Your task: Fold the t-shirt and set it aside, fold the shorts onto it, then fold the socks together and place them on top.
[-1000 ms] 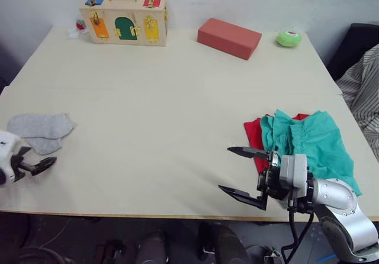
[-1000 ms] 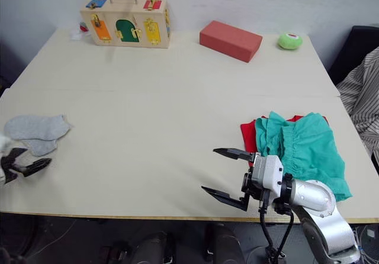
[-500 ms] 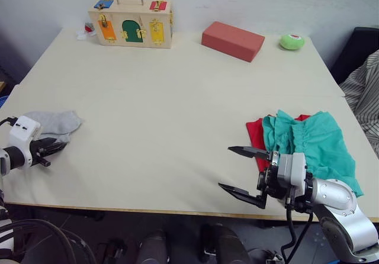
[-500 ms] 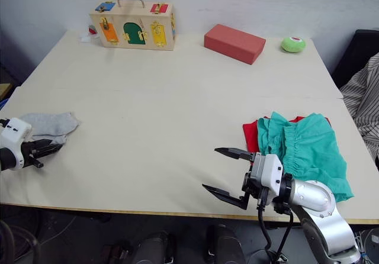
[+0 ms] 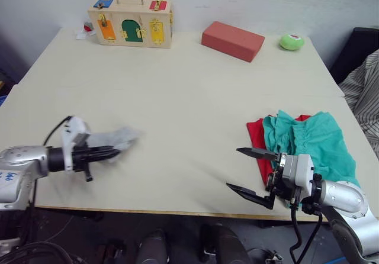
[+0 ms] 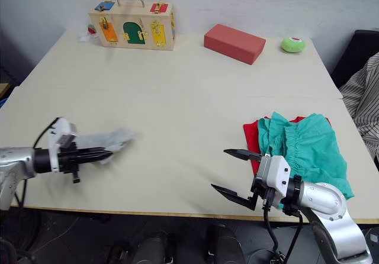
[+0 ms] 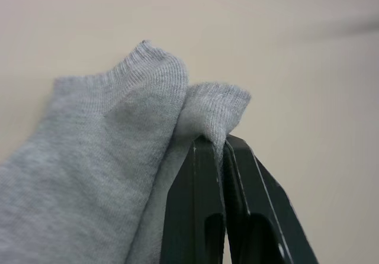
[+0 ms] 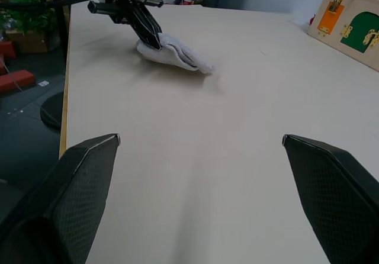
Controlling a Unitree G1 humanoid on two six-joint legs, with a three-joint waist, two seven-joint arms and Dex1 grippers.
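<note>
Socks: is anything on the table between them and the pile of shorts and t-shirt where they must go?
Nothing visible: bare table lies between the socks, held by the left gripper, and the shorts.

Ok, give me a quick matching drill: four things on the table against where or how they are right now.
Things:
1. socks
2. shorts
3. left pincer
4. right pincer

States:
A. open, hovering over bare table near the front edge
B. lying on top of the t-shirt
C. pinched at one end, trailing on the table
D. shut on grey cloth

Pairs: 1-C, 2-B, 3-D, 4-A
</note>
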